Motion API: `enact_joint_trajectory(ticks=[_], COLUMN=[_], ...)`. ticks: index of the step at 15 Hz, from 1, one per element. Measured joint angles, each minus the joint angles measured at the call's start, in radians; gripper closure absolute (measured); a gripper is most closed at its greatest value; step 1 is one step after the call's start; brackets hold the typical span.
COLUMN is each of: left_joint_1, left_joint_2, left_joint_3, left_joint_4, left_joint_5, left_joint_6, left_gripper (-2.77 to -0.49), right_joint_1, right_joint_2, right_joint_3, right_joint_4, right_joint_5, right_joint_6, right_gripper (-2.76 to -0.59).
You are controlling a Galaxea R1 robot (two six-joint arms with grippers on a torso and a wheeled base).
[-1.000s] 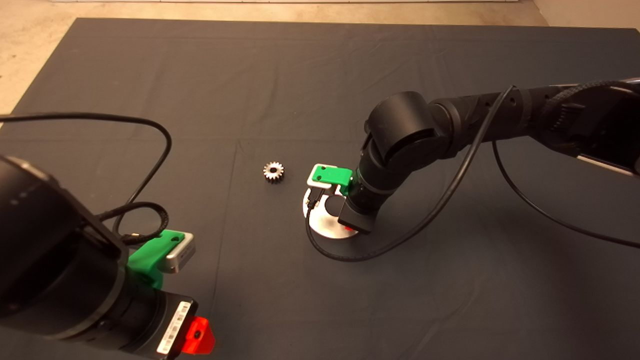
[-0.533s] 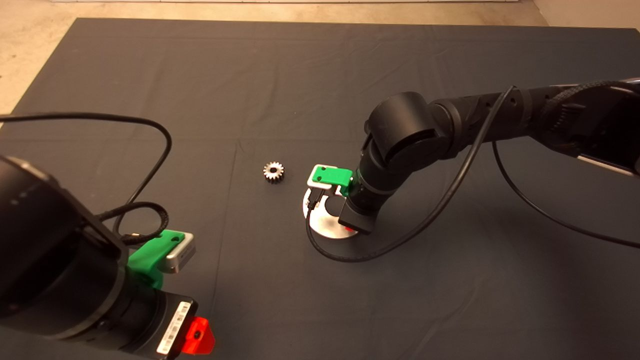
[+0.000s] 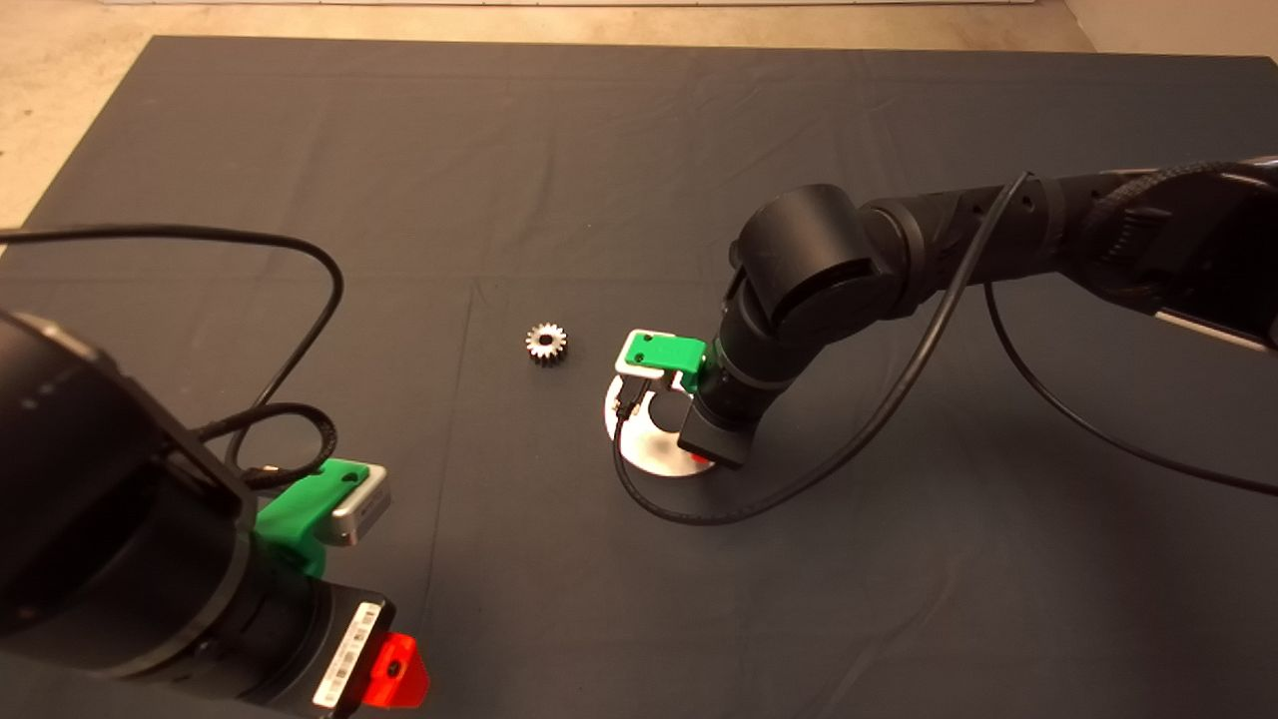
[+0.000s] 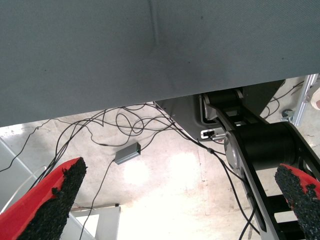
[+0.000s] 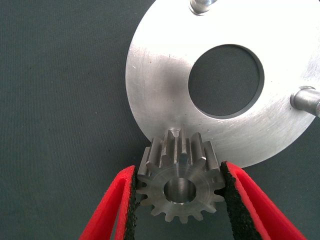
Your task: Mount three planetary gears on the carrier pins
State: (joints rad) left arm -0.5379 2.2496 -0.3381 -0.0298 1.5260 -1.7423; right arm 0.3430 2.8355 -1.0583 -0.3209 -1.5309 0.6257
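My right gripper (image 5: 178, 172) is shut on a planetary gear (image 5: 180, 192), its black pads pressing on the teeth at both sides. The gear hangs over the rim of the silvery round disc (image 5: 160, 75). Two carrier pins (image 5: 200, 6) (image 5: 306, 100) stand beside the disc's central hole. A small rounded tip (image 5: 173, 132) peeks out just past the held gear's teeth. In the head view the right wrist covers most of the disc (image 3: 649, 457). A second gear (image 3: 546, 343) lies flat on the mat left of the disc. The left gripper (image 3: 394, 671) is parked at the lower left, open.
A black cable (image 3: 699, 514) loops from the right wrist onto the mat in front of the disc. The left arm's cable (image 3: 300, 300) arcs over the mat's left side. The left wrist view shows the mat's edge, floor cables and a small grey box (image 4: 127, 152).
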Motion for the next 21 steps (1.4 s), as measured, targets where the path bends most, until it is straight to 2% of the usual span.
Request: enact_joint_trajectory(ticks=[14,21], left_joint_1=[0.0,0.0], left_joint_2=[0.0,0.0], left_joint_3=[0.0,0.0], left_joint_4=[0.0,0.0], left_joint_5=[0.0,0.0], left_joint_6=[0.0,0.0], left_gripper=[-2.75,-2.75], right_joint_1=[-0.003,-0.027], right_joint_2=[-0.004,-0.01], right_joint_3=[0.0,0.0], right_joint_4=[0.0,0.0], right_joint_5=[0.0,0.001], right_joint_6=[0.0,0.0], right_gripper=[-1.04,-1.05])
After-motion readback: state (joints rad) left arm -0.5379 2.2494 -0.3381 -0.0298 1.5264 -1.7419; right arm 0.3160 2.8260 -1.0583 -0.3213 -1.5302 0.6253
